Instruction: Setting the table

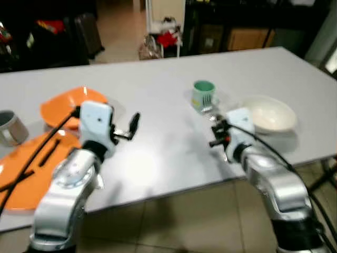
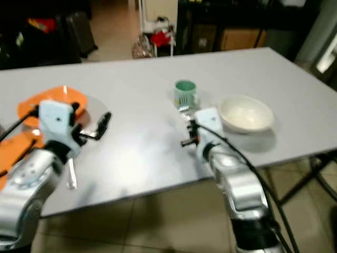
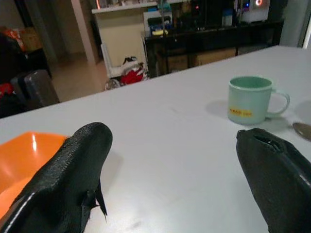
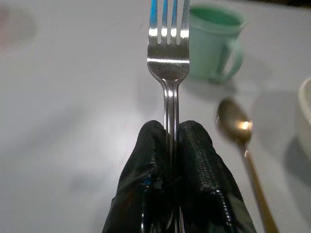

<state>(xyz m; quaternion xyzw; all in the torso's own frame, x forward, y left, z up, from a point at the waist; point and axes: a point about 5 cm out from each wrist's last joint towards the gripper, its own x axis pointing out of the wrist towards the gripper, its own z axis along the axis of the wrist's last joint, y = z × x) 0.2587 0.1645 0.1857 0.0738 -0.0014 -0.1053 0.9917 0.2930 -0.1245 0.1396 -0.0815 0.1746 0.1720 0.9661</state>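
From my head cameras everything is soft with blur. The fork (image 4: 168,73) loses its tine tips past the frame edge, and its handle is buried between the right gripper's (image 4: 170,145) jaws. The spoon's (image 4: 241,145) handle runs out of frame. The grey cup (image 1: 10,127) and the lower orange plate (image 1: 26,168) are cut by the edge, arm covering part.

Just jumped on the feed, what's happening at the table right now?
The right gripper is shut on a fork, holding it over the grey table near the green mug, a spoon and the white bowl. The left gripper is open and holds nothing, hovering by the orange plates. A grey cup sits at the far left.
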